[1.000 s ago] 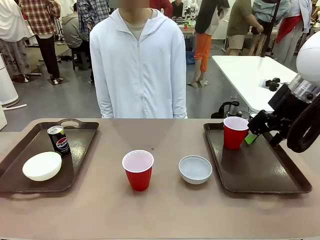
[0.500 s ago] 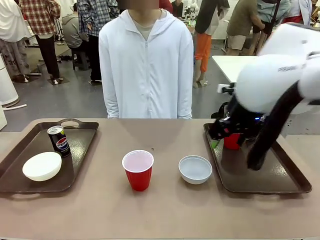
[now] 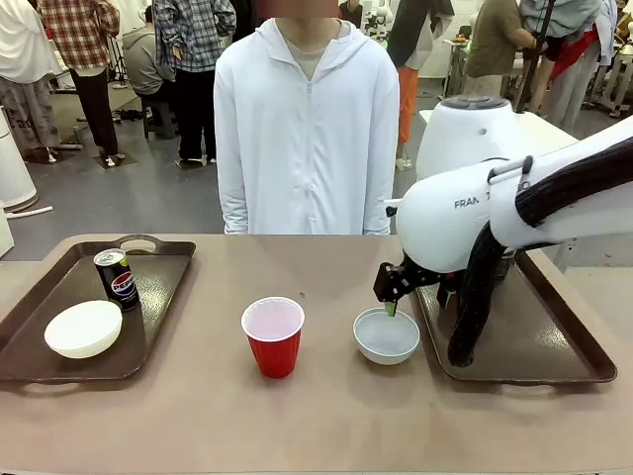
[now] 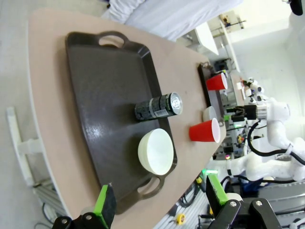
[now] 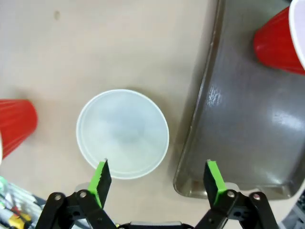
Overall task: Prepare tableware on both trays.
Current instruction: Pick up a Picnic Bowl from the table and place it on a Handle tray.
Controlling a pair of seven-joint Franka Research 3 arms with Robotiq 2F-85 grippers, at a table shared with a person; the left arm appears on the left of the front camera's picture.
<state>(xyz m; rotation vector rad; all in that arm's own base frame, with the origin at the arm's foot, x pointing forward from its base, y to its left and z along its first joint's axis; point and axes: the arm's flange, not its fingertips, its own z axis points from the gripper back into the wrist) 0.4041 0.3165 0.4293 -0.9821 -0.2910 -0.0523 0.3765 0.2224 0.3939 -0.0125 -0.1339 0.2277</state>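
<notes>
The right gripper (image 5: 157, 175) hangs above the pale grey-blue bowl (image 5: 123, 133) with its jaws spread wide and empty. The bowl sits on the bare tabletop (image 5: 119, 43) just below and ahead of the fingertips, one green pad (image 5: 99, 177) over its near rim and the other out over the edge of the right tray (image 5: 238, 119) beside it. The bowl looks light, stiff and smooth-walled, so it should lift easily but could slip or tip; the safest hold is probably a pinch across the rim wall nearest the gripper, one finger inside and one outside.
</notes>
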